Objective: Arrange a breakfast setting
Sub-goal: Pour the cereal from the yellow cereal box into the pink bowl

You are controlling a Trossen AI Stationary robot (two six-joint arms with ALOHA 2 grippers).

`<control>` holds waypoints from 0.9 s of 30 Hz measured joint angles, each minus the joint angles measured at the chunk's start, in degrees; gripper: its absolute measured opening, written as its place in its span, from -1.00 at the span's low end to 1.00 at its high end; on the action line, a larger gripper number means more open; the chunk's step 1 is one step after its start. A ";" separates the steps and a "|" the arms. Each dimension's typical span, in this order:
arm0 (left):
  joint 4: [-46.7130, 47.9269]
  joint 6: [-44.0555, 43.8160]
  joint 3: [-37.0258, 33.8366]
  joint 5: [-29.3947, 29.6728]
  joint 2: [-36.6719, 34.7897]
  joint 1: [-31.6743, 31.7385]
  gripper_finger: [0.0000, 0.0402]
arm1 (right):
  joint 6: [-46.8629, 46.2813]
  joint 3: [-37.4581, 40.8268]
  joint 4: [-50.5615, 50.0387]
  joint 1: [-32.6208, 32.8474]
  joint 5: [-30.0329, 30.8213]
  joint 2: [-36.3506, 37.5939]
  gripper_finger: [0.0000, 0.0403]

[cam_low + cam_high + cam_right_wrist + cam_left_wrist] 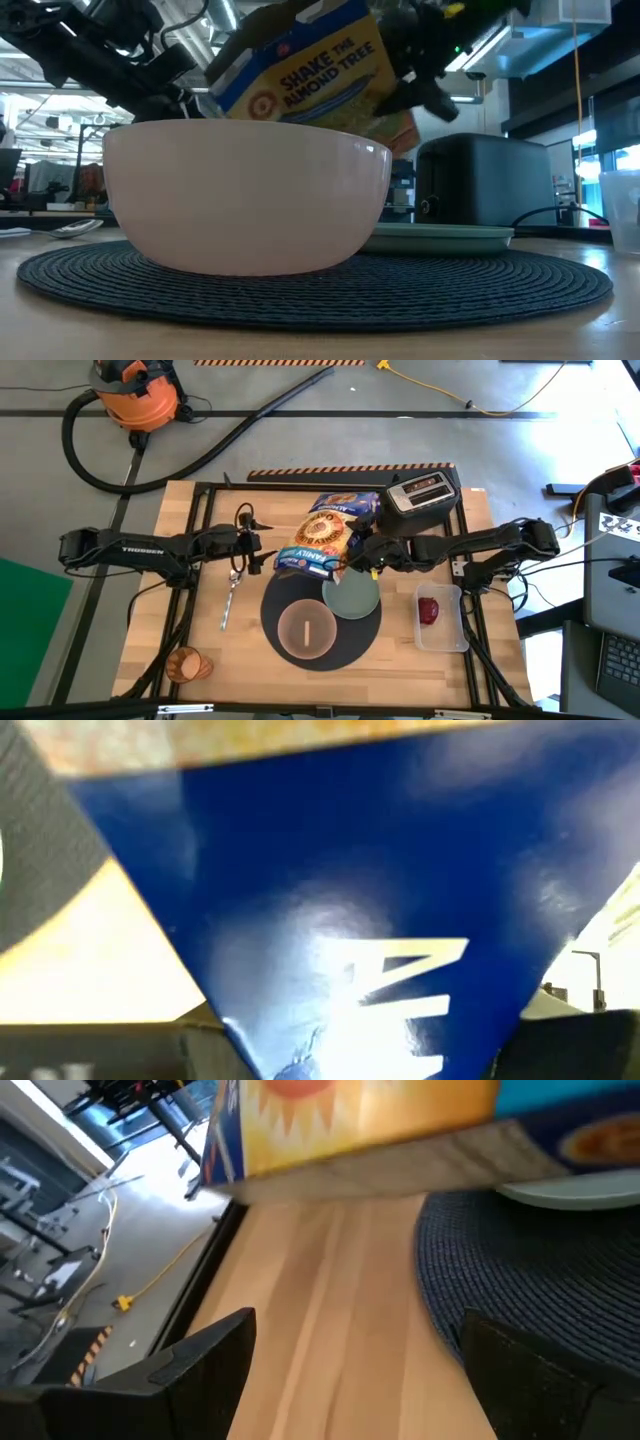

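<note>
**Cereal box held tilted over the setting**

We found the large round dark-grey woven mat (352, 643) near the table's front edge, with the pink bowl (306, 631) sitting on it and, as far as we could see, empty. The pale green plate (352, 598) lay on the mat's rear edge, just behind the bowl. The metal spoon (230, 599) lay on the wood to the mat's left, the orange translucent cup (187, 664) upright near the front left corner, and the red apple (429, 610) in a clear plastic tray (441, 619) to the right.

Above the plate and bowl hung a blue and yellow cardboard cereal box (322, 543), tilted. We judged the step in hand to be bringing cereal to the bowl; the next move would call for carrying the box's mouth over the bowl and tipping it further.

The right gripper (356, 555) was clamped on the box at its right edge. The left gripper (254, 550) stood by the box's left end, its fingers (205, 1355) spread wide apart and holding nothing.
</note>
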State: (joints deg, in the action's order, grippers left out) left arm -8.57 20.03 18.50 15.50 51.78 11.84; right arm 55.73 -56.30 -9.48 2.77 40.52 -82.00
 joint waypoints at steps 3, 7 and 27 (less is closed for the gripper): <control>-0.05 -1.23 0.00 1.60 -0.03 -0.02 0.66 | 0.16 -2.38 -6.92 1.13 0.22 1.12 -0.11; -1.07 -4.27 0.00 2.69 -0.03 -0.02 0.66 | 1.51 -5.35 -15.09 4.11 1.87 1.18 -0.11; -12.80 -11.34 0.00 6.93 -0.03 -15.88 0.53 | -3.43 -10.55 -26.99 19.48 17.46 1.18 -0.11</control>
State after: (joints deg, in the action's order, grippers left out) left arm -21.36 8.69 18.50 22.43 51.75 -4.05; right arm 52.30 -66.85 -36.47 22.25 57.97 -80.82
